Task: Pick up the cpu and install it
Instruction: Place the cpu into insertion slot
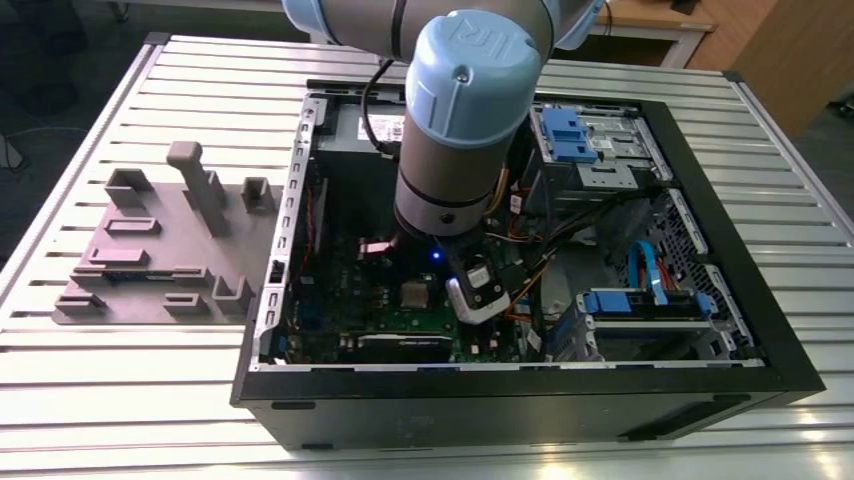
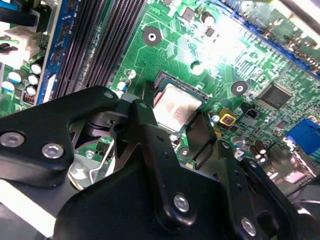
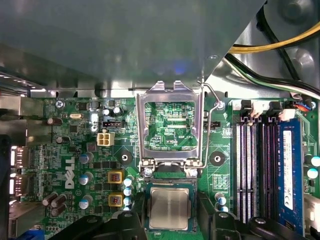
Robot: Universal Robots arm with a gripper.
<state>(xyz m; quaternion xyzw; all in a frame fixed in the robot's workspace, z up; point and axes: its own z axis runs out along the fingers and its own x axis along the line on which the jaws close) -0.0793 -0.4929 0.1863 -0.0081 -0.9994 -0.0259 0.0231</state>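
Silver-topped chip [image 3: 170, 208] is lying flat in the socket [image 3: 169, 184] of the green board [image 3: 75, 160], just beside the flipped-up metal frame [image 3: 170, 94]. In both wrist views I am watching the jaws standing apart, straddling the chip, one on each side, close to its edges without clamping it.

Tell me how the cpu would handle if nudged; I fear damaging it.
The cpu is a thin flat square, so likely stiff, light and not apt to roll. Its metal top looks smooth and shiny, so probably slippery. It lies within the socket, so a sideways push would likely jam rather than slide it.
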